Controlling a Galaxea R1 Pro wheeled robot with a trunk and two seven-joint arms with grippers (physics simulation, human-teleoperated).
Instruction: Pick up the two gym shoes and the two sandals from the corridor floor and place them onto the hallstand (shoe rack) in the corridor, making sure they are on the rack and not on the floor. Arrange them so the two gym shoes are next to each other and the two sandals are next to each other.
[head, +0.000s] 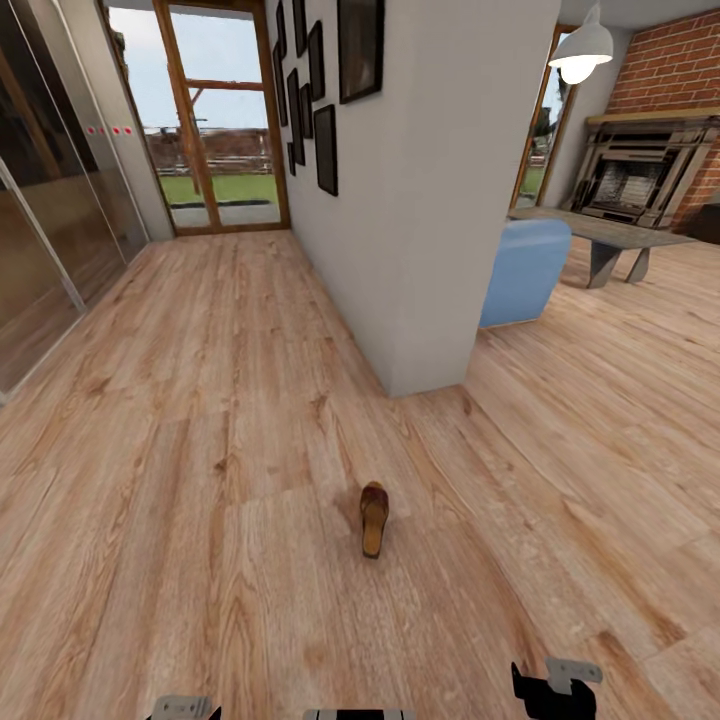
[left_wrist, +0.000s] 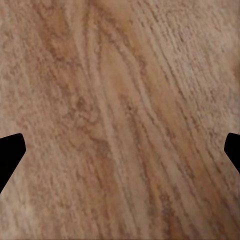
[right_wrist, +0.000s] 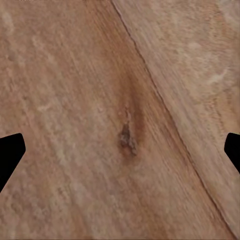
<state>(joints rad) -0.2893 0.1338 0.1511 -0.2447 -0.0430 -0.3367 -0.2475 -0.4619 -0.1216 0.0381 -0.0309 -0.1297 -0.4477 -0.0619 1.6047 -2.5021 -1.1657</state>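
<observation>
While both grippers hang with fingers spread wide and holding nothing, the left gripper and right gripper look only at the light brown wood-plank floor. Ahead of the fingers, well apart, lies one dark brown open sandal. The step seems to be the approach; next, drive closer and lower one arm over it.

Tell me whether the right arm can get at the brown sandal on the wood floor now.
Probably yes: the dark brown sandal lies alone on bare light wood-plank floor, nothing blocking it, though the right tool may need the base closer.
</observation>
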